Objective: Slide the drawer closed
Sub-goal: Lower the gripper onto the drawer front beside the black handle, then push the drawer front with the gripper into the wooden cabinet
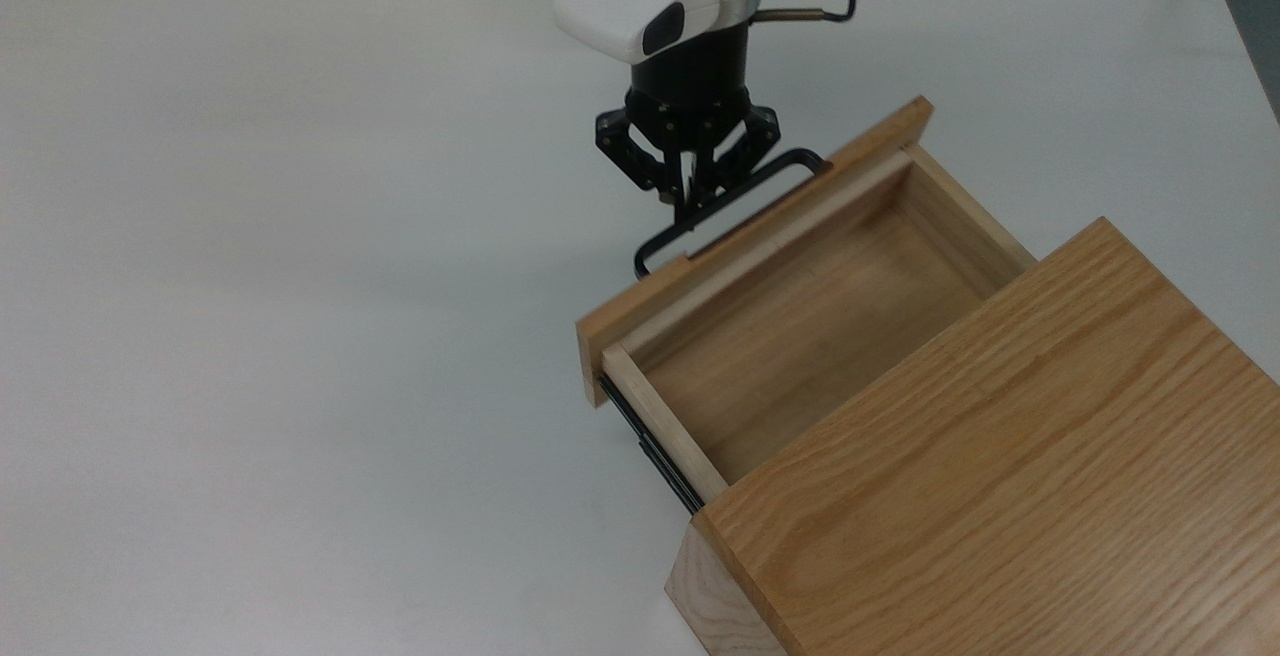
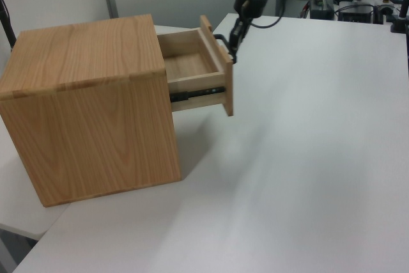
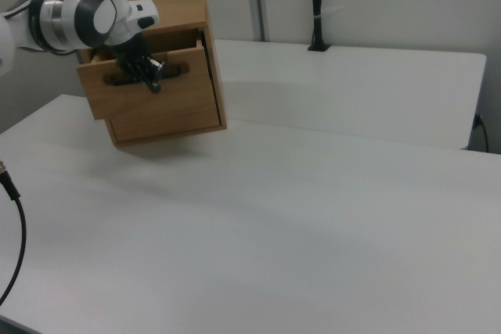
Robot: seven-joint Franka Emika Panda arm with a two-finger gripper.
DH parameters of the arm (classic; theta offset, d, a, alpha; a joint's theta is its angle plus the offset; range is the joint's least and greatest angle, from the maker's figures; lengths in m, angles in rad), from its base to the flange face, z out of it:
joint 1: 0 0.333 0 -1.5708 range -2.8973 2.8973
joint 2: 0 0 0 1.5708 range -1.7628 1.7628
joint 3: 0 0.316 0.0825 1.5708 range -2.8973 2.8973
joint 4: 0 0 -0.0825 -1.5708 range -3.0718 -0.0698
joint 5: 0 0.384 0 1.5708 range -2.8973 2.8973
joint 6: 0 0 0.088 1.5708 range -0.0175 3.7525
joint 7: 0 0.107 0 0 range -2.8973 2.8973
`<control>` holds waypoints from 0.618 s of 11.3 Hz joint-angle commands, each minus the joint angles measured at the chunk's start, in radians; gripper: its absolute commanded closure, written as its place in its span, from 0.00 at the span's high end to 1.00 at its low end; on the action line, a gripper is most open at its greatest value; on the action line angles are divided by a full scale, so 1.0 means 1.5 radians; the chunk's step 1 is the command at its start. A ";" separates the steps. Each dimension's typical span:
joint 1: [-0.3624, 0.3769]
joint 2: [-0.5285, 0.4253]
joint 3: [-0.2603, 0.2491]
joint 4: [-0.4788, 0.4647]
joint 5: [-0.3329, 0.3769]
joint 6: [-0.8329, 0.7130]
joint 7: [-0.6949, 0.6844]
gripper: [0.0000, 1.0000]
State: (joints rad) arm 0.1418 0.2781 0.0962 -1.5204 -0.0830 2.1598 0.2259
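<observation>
Against the handle [image 1: 735, 201] on the half-open drawer [image 1: 790, 336], the hand [image 1: 690, 198] pressed with fingers together; stiff wood on rails should slide easily.

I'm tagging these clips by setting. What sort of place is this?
Probably a robotics lab or office workspace. A robot arm's gripper works a drawer in a lone wooden cabinet on a plain white table, and the left view's far end has desks with cables and equipment.

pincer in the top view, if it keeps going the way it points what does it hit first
The pincer points down at the handle and looks to be touching it already; just behind is the drawer front, though depth is unclear.
</observation>
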 commanded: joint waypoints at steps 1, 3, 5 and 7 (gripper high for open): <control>0.027 0.054 -0.006 0.053 -0.019 0.075 0.112 0.05; 0.046 0.070 -0.006 0.054 -0.036 0.116 0.169 0.05; 0.055 0.094 -0.006 0.081 -0.057 0.156 0.259 0.05; 0.056 0.106 -0.006 0.087 -0.074 0.204 0.333 0.05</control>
State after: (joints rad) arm 0.2108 0.3961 0.0965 -1.4396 -0.1578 2.3957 0.6004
